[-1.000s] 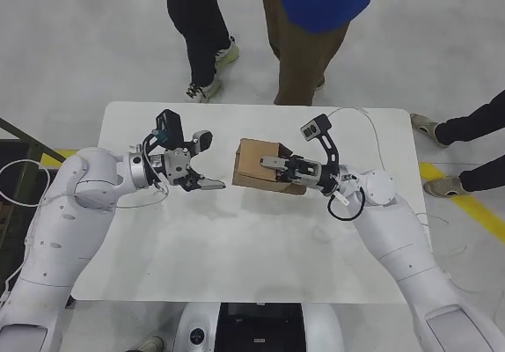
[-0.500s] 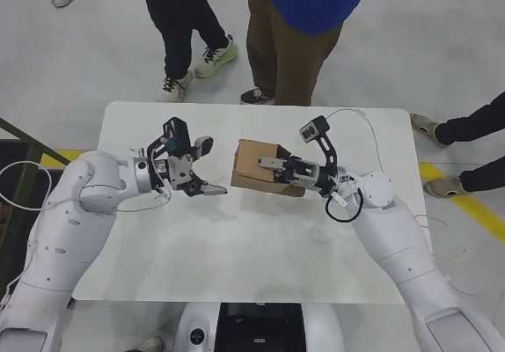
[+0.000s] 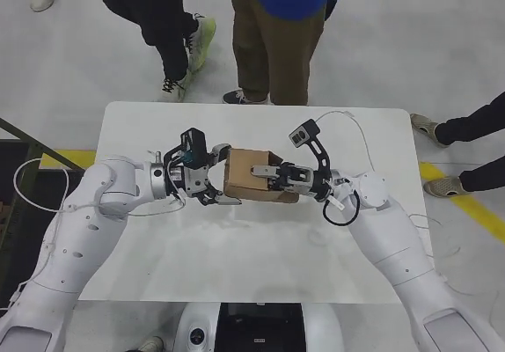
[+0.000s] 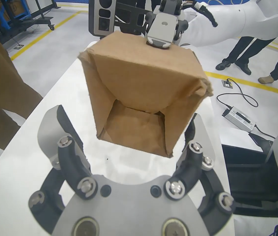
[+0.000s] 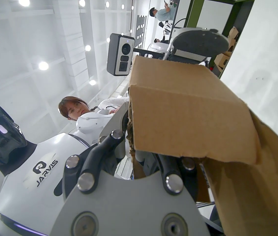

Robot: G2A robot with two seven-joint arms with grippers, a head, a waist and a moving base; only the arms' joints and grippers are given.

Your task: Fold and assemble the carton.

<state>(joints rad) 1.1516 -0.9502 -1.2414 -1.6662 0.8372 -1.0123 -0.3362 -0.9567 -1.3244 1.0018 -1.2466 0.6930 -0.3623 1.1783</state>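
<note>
Brown carton held between two robot hands over the white bench.

The carton is held in the air above the bench, near its middle towards the far edge, turned on its side with the open end [image 4: 136,124] facing the left arm. The right hand [image 3: 270,174] is clamped on the carton's wall from the opposite end. The left hand [image 3: 223,176] is spread wide, its fingers [image 4: 53,124] standing either side of the open end, just beside the cardboard; whether they touch it cannot be told.
</note>
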